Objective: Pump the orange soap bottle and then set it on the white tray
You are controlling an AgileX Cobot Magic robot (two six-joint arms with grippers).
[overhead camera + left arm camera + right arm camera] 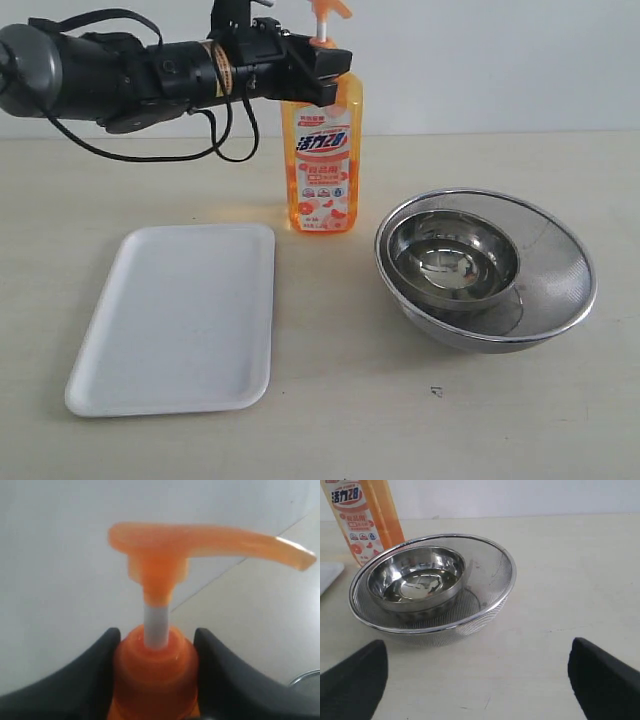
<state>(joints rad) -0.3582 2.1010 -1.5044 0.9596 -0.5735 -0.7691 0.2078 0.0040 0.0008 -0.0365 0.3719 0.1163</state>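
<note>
The orange soap bottle (322, 170) stands upright on the table, behind the far right corner of the white tray (180, 315). My left gripper (322, 72) reaches in from the left and is shut on the bottle's orange collar (156, 675), one black finger (95, 675) on each side. The pump head (200, 540) sits raised on its white stem above the fingers. My right gripper (476, 645) is open above bare table, with nothing between its fingers. It is out of the exterior view. Ahead of it I see the bottle's label (367, 515) and a tray corner (327, 575).
A small steel bowl (455, 260) sits nested inside a wider steel mesh strainer bowl (560, 270) to the right of the bottle and tray. The same bowls (415, 577) lie just ahead of the right gripper. A pale wall stands behind the table.
</note>
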